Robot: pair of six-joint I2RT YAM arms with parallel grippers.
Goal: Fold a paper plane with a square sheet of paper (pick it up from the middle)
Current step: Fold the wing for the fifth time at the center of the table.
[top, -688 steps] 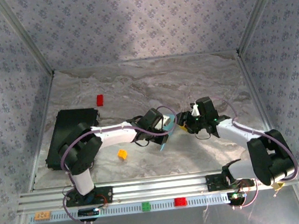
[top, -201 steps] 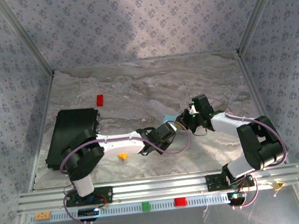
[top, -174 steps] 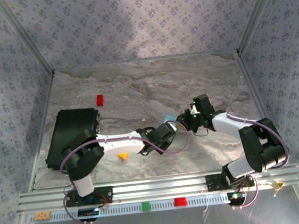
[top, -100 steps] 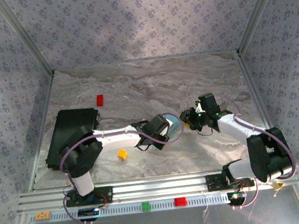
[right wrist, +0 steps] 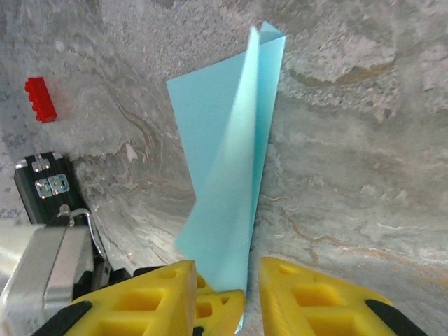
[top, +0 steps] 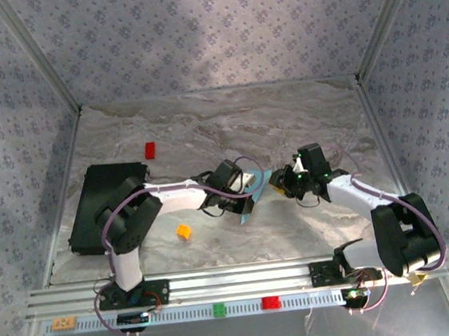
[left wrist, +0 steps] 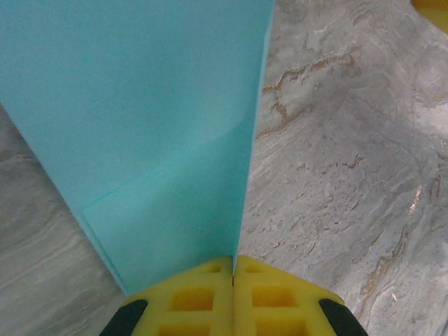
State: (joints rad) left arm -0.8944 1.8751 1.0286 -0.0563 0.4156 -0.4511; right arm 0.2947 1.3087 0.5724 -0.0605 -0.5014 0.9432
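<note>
I should hold my left fingers (left wrist: pixel 189 301) pinched tight on the crease of the folded cyan sheet of paper (left wrist: pixel 140 105) and close my right fingers (right wrist: pixel 308 294) squarely; they are spread either side of its lower edge. The sheet stands over the counter (top: pixel 204 130), right of the orange block (top: pixel 184 231)

The thin light-blue folded sheet of paper (right wrist: pixel 227 175) is smooth and matt, faintly translucent where its layers overlap. The grey marble-patterned tabletop (left wrist: pixel 336 154) looks smooth with a slight gloss. The small red studded brick (right wrist: pixel 40 99) is shiny plastic, and the yellow waffle-moulded fingers (right wrist: pixel 308 301) of the right gripper (right wrist: pixel 225 273) look like matt plastic.
</note>
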